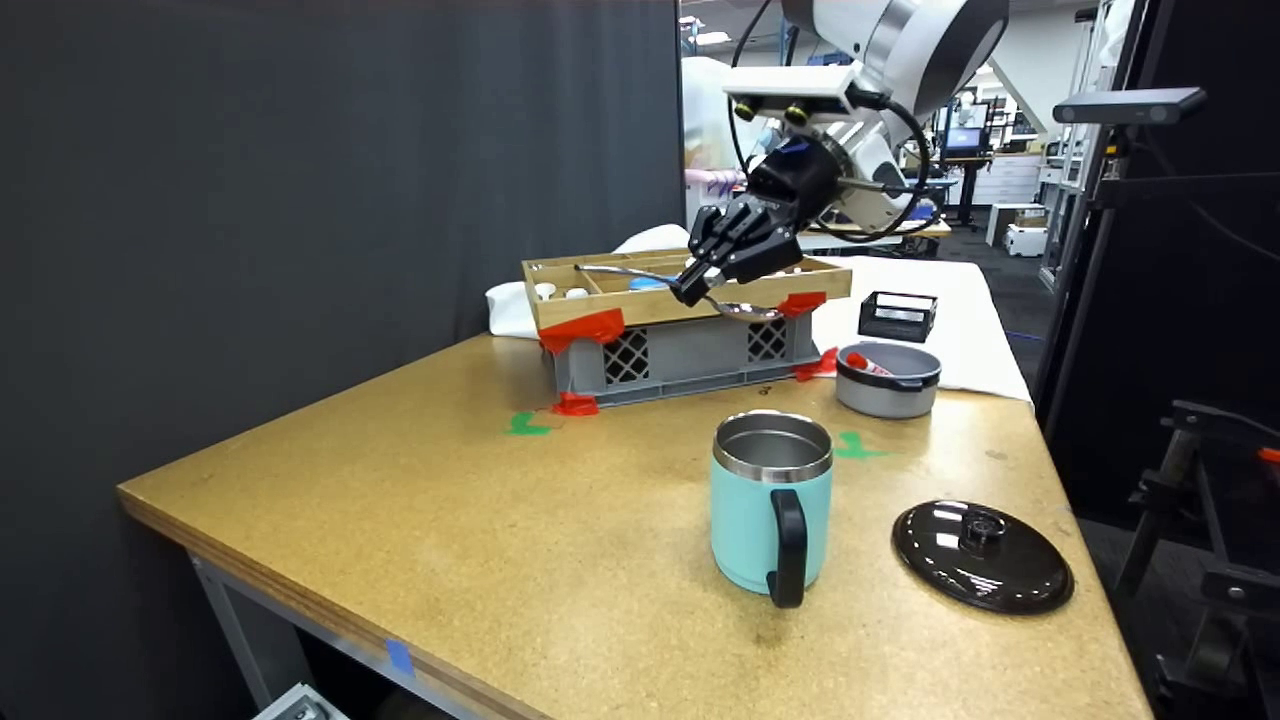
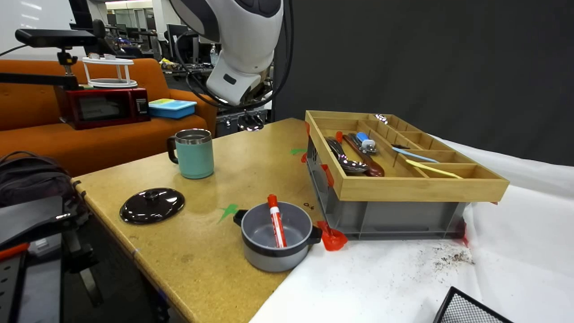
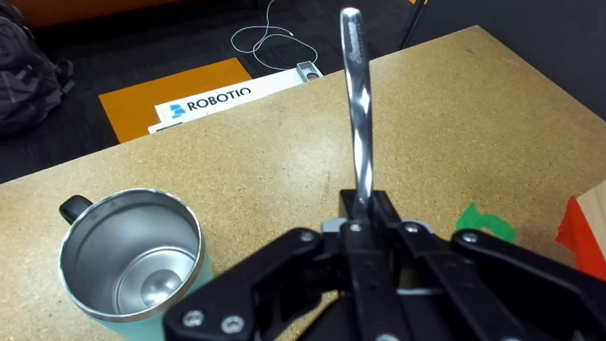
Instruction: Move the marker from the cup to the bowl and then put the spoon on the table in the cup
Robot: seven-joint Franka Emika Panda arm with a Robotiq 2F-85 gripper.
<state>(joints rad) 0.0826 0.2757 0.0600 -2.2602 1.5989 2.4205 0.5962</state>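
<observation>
My gripper (image 1: 690,287) is shut on the silver spoon (image 1: 745,311), high above the table (image 1: 430,520). In the wrist view the spoon's handle (image 3: 358,94) points up from between the fingertips (image 3: 365,203); its other end is hidden there. The teal cup (image 1: 770,530) stands upright on the table, apart from the gripper. It also shows in an exterior view (image 2: 195,157), and in the wrist view the cup (image 3: 128,237) is empty, left of the fingers. The red-and-white marker (image 2: 277,224) leans inside the grey bowl (image 2: 271,262), its red cap over the rim.
A wooden utensil tray (image 2: 417,190) sits on a grey crate (image 1: 690,355) behind the cup. A black lid (image 1: 983,555) lies beside the cup. A black mesh holder (image 1: 897,318) stands behind the bowl on white cloth. The table's edge (image 3: 94,158) runs beyond the cup.
</observation>
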